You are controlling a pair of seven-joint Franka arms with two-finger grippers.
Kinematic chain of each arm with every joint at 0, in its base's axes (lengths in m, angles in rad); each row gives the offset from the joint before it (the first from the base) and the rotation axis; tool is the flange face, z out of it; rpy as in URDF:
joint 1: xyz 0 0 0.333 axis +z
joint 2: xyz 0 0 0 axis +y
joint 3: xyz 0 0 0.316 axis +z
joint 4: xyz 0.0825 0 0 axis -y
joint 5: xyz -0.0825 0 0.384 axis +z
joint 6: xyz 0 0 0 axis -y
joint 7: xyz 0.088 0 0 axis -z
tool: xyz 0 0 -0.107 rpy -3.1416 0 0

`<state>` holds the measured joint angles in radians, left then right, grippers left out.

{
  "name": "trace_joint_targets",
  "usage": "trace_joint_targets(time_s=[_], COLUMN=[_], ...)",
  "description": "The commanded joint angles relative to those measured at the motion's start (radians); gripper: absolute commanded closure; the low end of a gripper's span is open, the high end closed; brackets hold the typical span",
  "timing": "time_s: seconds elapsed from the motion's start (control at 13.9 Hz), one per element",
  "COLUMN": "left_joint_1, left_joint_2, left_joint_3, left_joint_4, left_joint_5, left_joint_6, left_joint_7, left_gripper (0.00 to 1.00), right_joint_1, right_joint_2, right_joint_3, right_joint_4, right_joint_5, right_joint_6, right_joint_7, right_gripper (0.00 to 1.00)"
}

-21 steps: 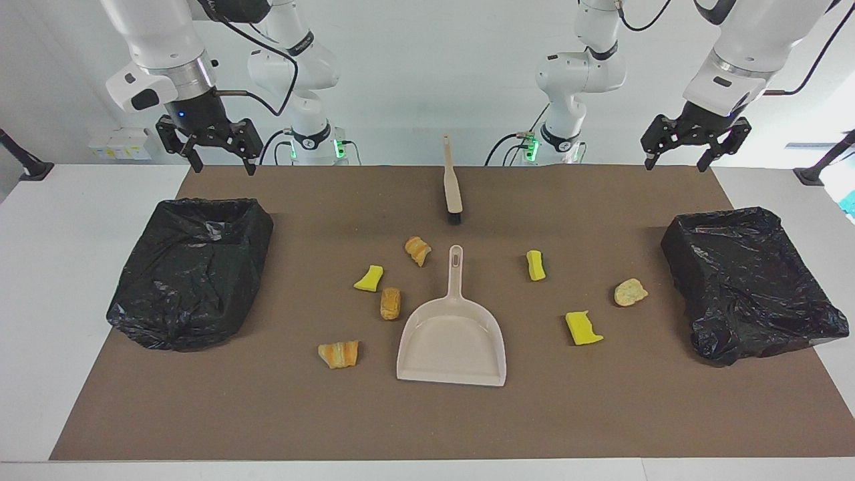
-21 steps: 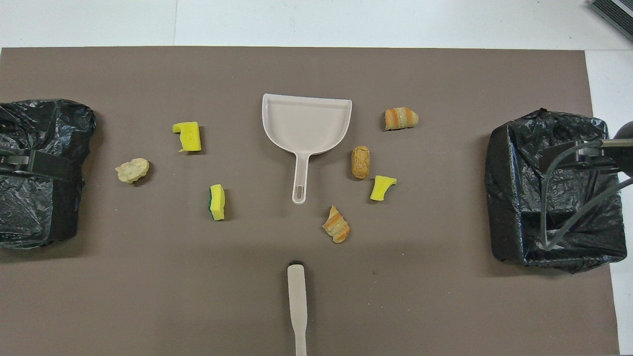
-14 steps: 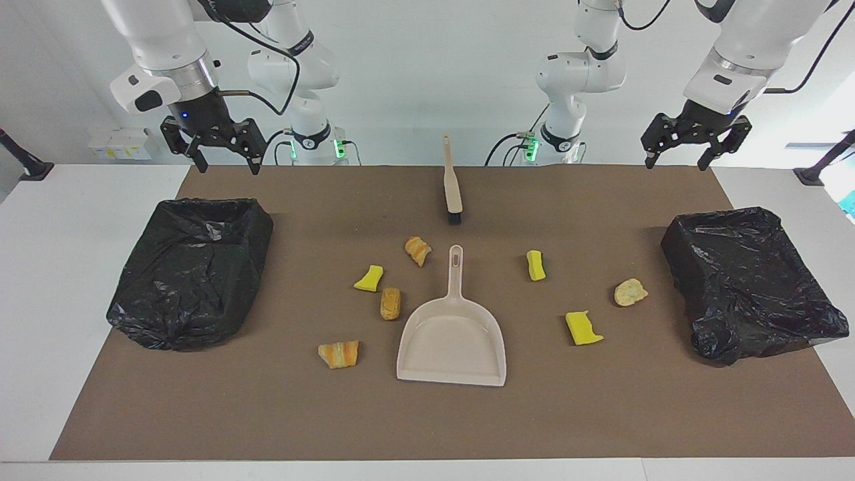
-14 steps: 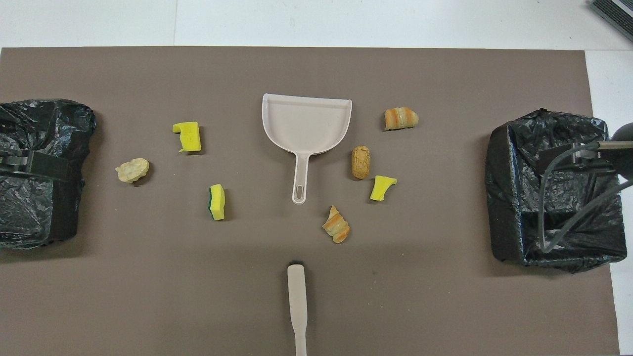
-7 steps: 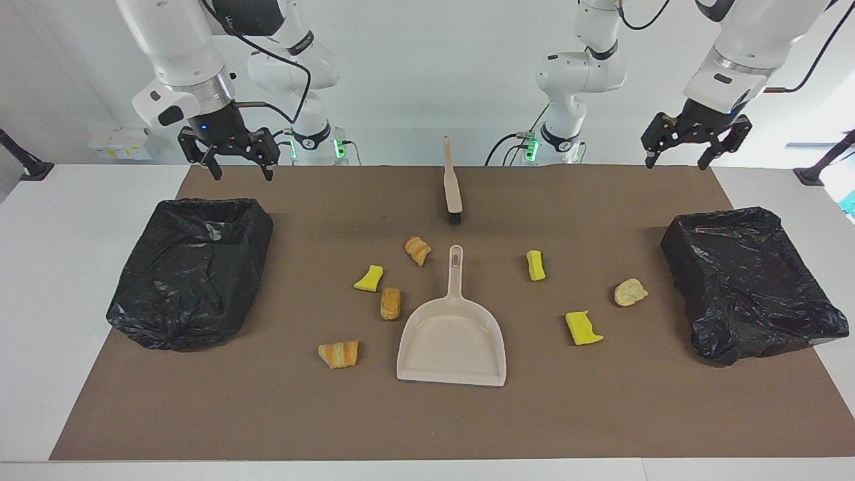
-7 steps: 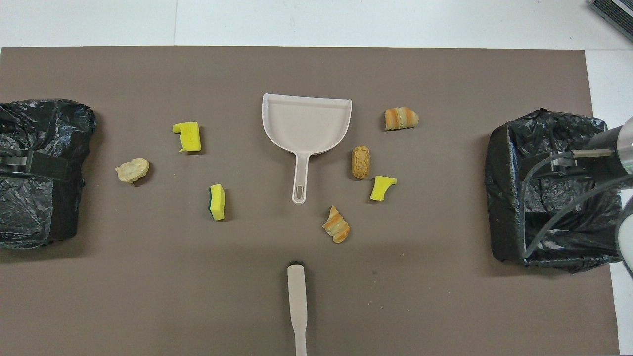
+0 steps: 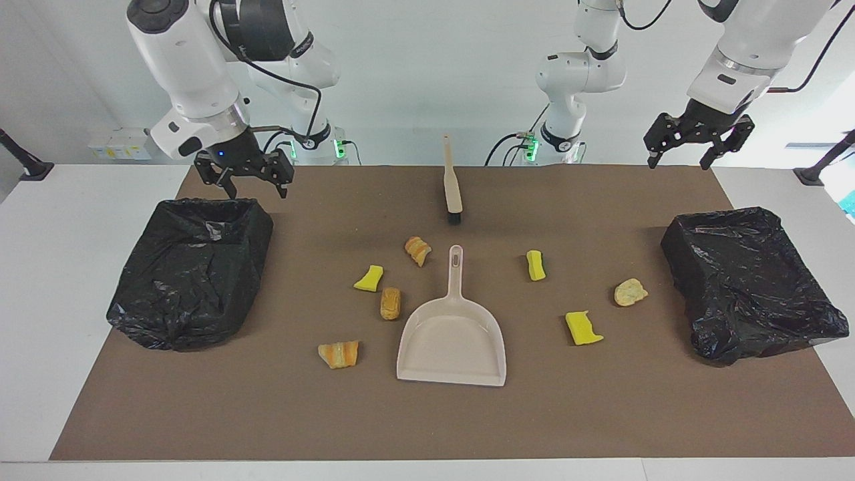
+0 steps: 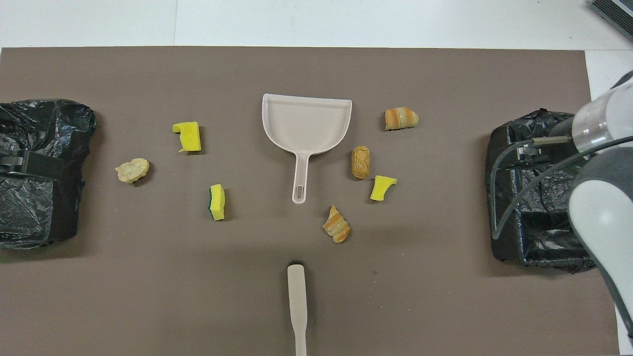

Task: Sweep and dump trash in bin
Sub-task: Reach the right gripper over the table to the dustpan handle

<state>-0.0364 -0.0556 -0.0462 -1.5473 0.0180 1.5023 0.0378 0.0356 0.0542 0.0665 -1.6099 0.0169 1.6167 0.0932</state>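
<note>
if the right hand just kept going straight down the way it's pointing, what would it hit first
Probably the black bin at that end of the table: the right hand, open and empty, points down over the bin's edge nearest the dustpan. Depth is unclear, so it might meet the brown mat beside that edge instead.

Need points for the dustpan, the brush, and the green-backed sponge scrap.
dustpan [image 8: 306, 121]: overhead view, middle of the bare pan floor.
brush [image 7: 453, 189]: facing view, beige back just above the bristles.
green-backed sponge scrap [image 8: 217, 201]: overhead view, yellow face of the scrap.
</note>
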Motion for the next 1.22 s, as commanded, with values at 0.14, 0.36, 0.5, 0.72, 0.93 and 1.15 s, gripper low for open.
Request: trace_joint_targets(time_s=[0.14,0.36,0.5,0.72,0.93,1.15], left_joint_1=[-0.014,-0.017,-0.032,-0.079,-0.157,-0.213], left_joint_2=[-0.027,-0.055,-0.107,-0.139,-0.161,-0.199], left_joint_3=[0.003,0.002,0.0,-0.003,-0.003,-0.003], left_joint_4=[-0.034,-0.085,-0.167,-0.253,-0.321,-0.401], left_joint_5=[-0.007,-0.007,-0.007,-0.009,-0.009,-0.009], left_joint_6=[-0.004,0.003,0.021,0.084,0.124,0.142], left_joint_7=[-0.001,-0.013,-0.015,-0.036,-0.088,-0.137], left_gripper=[0.0,0.0,0.0,0.0,0.0,0.0], right_joint_1=[0.076,0.156,0.228,0.312,0.365,0.409], right_joint_2=[0.102,0.148,0.179,0.22,0.266,0.328], right_joint_3=[0.021,0.022,0.021,0.021,0.021,0.021], right_joint_4=[0.031,0.031,0.03,0.03,0.028,0.033], right_joint_5=[0.021,0.023,0.021,0.009,0.006,0.003], right_joint_6=[0.1,0.181,0.233,0.308,0.385,0.428], right_joint_7=[0.118,0.227,0.311,0.417,0.471,0.503], right_gripper=[0.0,0.0,0.0,0.0,0.0,0.0])
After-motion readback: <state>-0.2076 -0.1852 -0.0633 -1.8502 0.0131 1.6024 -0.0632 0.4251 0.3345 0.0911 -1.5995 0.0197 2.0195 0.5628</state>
